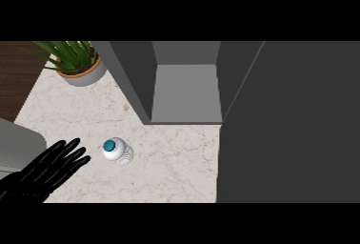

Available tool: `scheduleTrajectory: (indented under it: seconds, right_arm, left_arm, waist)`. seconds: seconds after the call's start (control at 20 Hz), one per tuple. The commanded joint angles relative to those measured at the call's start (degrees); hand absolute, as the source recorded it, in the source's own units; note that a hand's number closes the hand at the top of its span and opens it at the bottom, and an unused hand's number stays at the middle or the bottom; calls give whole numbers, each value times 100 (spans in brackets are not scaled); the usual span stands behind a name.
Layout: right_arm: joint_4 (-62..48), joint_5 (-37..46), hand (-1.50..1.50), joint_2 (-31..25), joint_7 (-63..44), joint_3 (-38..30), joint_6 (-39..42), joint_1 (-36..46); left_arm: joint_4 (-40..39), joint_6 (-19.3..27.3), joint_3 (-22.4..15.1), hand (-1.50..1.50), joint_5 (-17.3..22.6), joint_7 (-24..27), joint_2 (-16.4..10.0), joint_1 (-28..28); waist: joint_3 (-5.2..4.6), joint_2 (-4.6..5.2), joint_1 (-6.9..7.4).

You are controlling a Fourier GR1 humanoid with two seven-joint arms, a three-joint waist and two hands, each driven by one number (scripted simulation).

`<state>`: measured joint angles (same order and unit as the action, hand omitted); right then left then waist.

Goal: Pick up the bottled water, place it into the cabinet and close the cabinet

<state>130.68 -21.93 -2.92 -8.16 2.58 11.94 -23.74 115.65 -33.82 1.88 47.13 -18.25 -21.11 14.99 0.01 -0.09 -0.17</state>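
Head view: left hand spread beside bottle.

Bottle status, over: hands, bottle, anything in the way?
Left hand open, just left of bottle, apart. Right hand not in view. Bottle upright on counter, cabinet open. Path to cabinet bare.

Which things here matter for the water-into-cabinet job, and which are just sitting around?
Job: bottled water; cabinet, standing open; cabinet door; left robot hand, open beside the bottle.
Just there: potted plant; counter.
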Motion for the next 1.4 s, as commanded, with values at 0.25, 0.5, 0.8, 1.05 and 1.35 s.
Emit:
scheduleTrajectory:
  seconds: [0.25, 0.5, 0.8, 1.05, 1.35]
  right_arm:
    - [-80, 275, -150, 215, 442, 213, 330, -472]
    - [33, 606, -150, 268, 431, 468, 264, -511]
    - [-375, 633, -150, 288, 1005, 370, 453, -530]
    - [105, 877, -150, 290, 987, 922, 382, -1122]
    - [-494, 864, -150, 216, 1251, 542, 599, -742]
  left_arm:
    - [-305, -537, 464, -150, 28, -45, 156, 98]
    - [-927, -1096, 906, -150, 314, 184, 46, -54]
    - [-1812, -1115, 1151, -150, -392, 424, 312, -673]
    - [-2109, -1264, 1210, -150, -1204, 844, 626, -884]
    - [-3448, -1790, 1444, -150, -2325, 1708, 645, -1661]
  waist:
    - [0, 0, 5]
    - [-2, 3, 1]
    - [-2, 8, -19]
    - [-2, 0, -23]
    - [-5, 15, -30]
